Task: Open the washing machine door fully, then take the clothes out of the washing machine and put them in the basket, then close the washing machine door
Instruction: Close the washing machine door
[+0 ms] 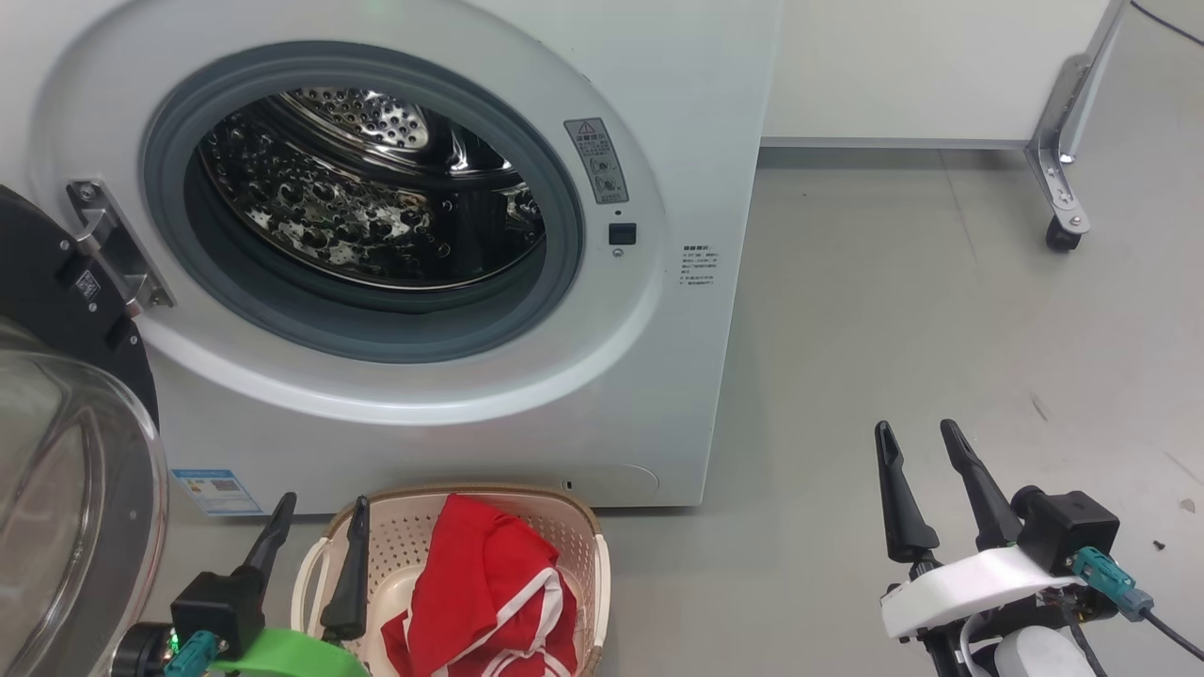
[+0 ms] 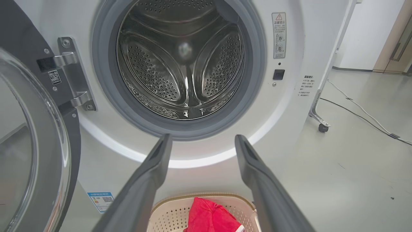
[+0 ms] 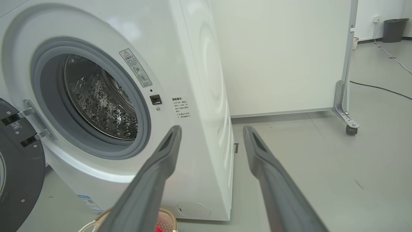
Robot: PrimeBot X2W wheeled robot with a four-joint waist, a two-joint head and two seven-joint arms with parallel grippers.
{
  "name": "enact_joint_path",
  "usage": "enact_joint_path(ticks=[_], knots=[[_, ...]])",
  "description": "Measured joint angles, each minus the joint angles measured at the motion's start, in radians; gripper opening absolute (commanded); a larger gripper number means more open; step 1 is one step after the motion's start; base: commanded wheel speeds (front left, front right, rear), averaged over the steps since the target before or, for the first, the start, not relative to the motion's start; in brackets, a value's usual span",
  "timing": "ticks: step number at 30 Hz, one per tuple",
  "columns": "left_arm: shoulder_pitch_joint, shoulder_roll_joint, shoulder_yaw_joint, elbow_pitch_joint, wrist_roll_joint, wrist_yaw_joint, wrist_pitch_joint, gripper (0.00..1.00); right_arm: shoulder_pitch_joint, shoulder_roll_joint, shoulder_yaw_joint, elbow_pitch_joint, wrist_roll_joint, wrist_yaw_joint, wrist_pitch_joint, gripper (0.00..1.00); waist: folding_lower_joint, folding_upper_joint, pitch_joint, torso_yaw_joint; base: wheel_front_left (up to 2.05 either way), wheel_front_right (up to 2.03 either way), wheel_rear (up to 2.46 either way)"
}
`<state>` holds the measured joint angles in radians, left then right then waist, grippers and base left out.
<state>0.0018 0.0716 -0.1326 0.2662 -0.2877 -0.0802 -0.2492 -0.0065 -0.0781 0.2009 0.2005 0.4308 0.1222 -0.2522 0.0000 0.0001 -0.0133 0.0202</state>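
The white washing machine [image 1: 677, 113] stands with its grey-ringed port uncovered, and no garment shows in the steel drum [image 2: 183, 64]. Its door [image 1: 66, 451] hangs swung out at the left, black rim and glass bowl facing me; it is also the door [image 2: 29, 138] at the left of the left wrist view. Red clothes [image 1: 484, 588] with white trim lie in the cream basket [image 1: 588, 564] on the floor below the port. My left gripper [image 1: 320, 508] is open, over the basket's left side. My right gripper [image 1: 917, 431] is open above bare floor at the right, holding nothing.
A white partition panel [image 1: 922, 66] on a wheeled metal foot [image 1: 1063, 226] stands behind and right of the machine. Cables [image 2: 360, 111] run across the grey floor at the right. A dark bin [image 3: 393, 29] sits far off by the wall.
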Motion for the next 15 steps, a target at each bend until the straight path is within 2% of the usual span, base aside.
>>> enact_joint_path(ticks=[15], knots=[[0.000,0.001,-0.001,-0.014,0.004,0.002,0.000,1.00,0.000,0.001,0.000,0.002,0.000,0.000,0.000,1.00,0.0000,0.0000,0.009,0.000,-1.34,1.34,0.00]])
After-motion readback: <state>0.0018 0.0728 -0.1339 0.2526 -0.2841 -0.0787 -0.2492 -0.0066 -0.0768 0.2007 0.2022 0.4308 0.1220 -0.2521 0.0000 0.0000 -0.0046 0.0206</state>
